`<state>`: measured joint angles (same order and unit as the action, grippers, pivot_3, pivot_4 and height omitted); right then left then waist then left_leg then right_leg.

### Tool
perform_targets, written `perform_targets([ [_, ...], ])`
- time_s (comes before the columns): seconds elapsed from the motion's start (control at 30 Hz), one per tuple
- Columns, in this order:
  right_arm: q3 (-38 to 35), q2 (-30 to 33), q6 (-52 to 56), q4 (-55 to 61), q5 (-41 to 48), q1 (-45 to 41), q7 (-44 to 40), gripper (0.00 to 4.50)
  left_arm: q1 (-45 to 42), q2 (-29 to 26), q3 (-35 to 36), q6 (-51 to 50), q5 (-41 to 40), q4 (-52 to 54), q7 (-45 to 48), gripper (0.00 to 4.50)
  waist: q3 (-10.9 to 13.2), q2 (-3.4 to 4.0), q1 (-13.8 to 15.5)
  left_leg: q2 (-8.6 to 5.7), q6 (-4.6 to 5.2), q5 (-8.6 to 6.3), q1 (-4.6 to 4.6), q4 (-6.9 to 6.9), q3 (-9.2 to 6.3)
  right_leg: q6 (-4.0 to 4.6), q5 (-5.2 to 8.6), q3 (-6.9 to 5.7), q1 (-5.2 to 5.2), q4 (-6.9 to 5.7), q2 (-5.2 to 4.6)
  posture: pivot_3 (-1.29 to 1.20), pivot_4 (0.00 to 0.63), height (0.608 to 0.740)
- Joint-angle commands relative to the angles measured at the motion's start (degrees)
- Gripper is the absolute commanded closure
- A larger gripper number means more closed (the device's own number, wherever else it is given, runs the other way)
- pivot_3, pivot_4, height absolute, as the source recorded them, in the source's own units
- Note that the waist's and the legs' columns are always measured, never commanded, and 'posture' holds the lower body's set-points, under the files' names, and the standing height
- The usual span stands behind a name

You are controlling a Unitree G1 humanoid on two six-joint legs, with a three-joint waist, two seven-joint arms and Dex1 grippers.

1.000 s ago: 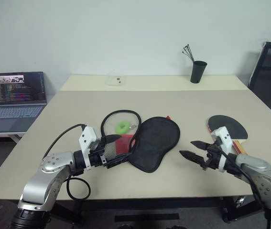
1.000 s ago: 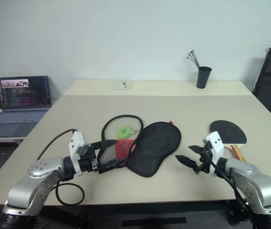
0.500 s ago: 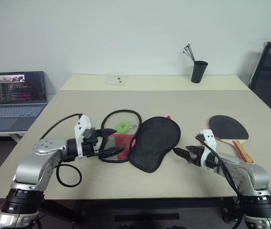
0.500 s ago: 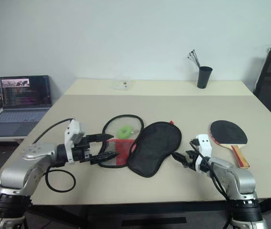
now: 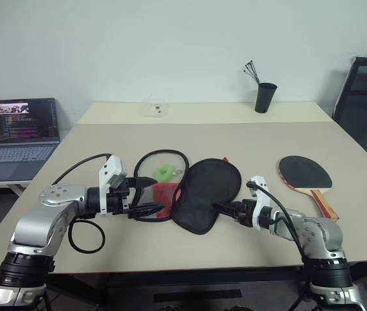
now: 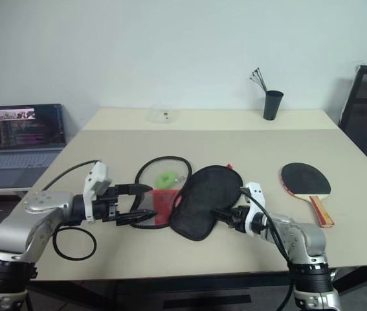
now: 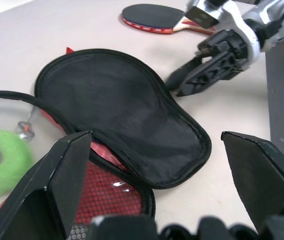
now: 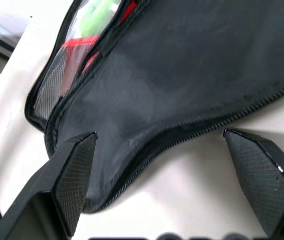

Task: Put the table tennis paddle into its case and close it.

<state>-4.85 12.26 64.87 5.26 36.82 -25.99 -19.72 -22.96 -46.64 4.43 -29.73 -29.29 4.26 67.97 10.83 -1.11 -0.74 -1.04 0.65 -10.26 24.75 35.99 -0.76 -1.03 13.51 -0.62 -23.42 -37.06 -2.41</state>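
The case [image 5: 206, 191] lies unzipped and spread flat mid-table, its black fabric half to the right and its mesh-and-red half [image 5: 160, 194] to the left, with a green ring [image 5: 164, 172] on it. The table tennis paddle [image 5: 305, 172] rests black face up to the right of the case, handle towards me. My left gripper [image 5: 145, 196] is open, its fingertips at the near end of the mesh half. My right gripper [image 5: 225, 208] is open and low, its tips at the black half's near right edge [image 8: 182, 75]. The left wrist view shows the case [image 7: 121, 115], the paddle [image 7: 152, 12] and my right gripper [image 7: 182, 82].
A laptop [image 5: 18, 129] sits open on a side table at the left. At the table's far edge stand a black cup with sticks [image 5: 265, 97] and a small clear box [image 5: 152, 108]. A black chair [image 5: 364, 97] is at the right. A cable loop [image 5: 86, 236] hangs by my left arm.
My right gripper has swung left and down, from near the paddle to the black half's edge, rolling as it went. My left gripper has barely shifted. The camera has moved a little.
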Motion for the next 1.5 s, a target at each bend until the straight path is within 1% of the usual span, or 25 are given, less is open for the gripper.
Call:
perform_targets([
  [0.03,2.4,-2.4,-3.0,-1.7,-1.3,-2.2,-0.4,0.05,0.0,-1.8,1.3,0.7,-0.5,1.4,1.3,0.0,0.0,0.0,-0.2,0.01,0.0,0.0,0.0,0.0,0.0,0.01,0.0,0.0,0.0,0.0,0.01,0.0,0.15,0.74],
  [0.13,3.9,-4.2,-5.6,-3.4,-3.0,-4.0,-0.6,0.05,0.3,-2.0,1.3,1.0,-0.4,1.3,1.4,0.0,0.0,0.0,-0.8,0.03,0.0,0.0,0.0,-0.01,0.01,0.01,-0.01,0.02,-0.01,0.0,0.03,0.0,0.15,0.74],
  [0.23,5.9,-4.8,-8.9,-5.0,-5.7,-5.4,-0.7,0.63,0.6,-1.7,1.2,1.5,-0.1,1.3,1.5,0.0,0.0,0.01,-0.9,0.05,0.0,0.0,0.01,-0.05,0.01,0.0,-0.01,0.02,-0.07,0.0,0.05,0.0,0.15,0.74],
  [0.27,6.2,-4.8,-9.7,-5.6,-6.3,-5.7,-0.8,0.93,0.7,-1.6,1.1,1.6,0.0,1.4,1.5,0.0,0.0,0.01,-0.9,0.04,0.0,0.0,0.03,-0.06,0.01,-0.03,-0.03,0.01,-0.09,0.0,0.05,0.0,0.15,0.74],
  [0.43,5.6,-4.5,-12.1,-8.2,-7.9,-7.8,-1.3,2.73,1.1,-1.3,0.9,2.3,0.0,1.4,1.5,0.0,0.0,0.0,-0.8,0.04,-0.01,-0.01,0.05,-0.06,0.01,-0.12,-0.09,0.01,-0.08,0.03,0.04,0.0,0.15,0.74],
  [0.6,3.4,-1.9,-13.0,-11.5,-8.7,-10.8,-2.6,4.46,1.0,-0.8,0.2,3.2,0.1,1.3,1.9,0.0,0.0,0.01,-0.8,0.04,-0.01,0.0,0.04,-0.06,0.01,0.02,-0.01,0.02,-0.09,0.01,0.04,0.0,0.15,0.74],
  [1.07,2.8,9.4,-14.9,-23.4,-12.3,-17.5,-10.9,4.46,-2.8,1.5,-3.1,5.6,1.2,-0.8,3.8,0.0,0.0,0.0,-0.8,0.04,0.0,0.0,0.05,-0.07,0.05,-0.08,-0.07,0.01,-0.08,0.02,0.05,0.0,0.15,0.74],
  [1.27,2.3,12.9,-16.4,-28.2,-13.9,-19.5,-13.6,4.46,-4.4,2.4,-4.3,6.7,2.2,-2.4,4.5,0.0,0.0,0.0,-0.8,0.04,0.0,0.0,0.05,-0.08,0.06,-0.19,-0.13,0.02,-0.09,0.02,0.08,0.0,0.15,0.74],
  [1.5,4.1,14.4,-19.4,-33.9,-17.1,-22.0,-16.6,4.46,-5.4,3.2,-5.1,7.2,2.8,-3.0,5.0,0.0,0.0,0.0,-0.8,0.04,0.0,0.0,0.05,-0.07,0.07,-0.23,-0.15,0.03,-0.08,0.02,0.11,0.0,0.15,0.74],
])
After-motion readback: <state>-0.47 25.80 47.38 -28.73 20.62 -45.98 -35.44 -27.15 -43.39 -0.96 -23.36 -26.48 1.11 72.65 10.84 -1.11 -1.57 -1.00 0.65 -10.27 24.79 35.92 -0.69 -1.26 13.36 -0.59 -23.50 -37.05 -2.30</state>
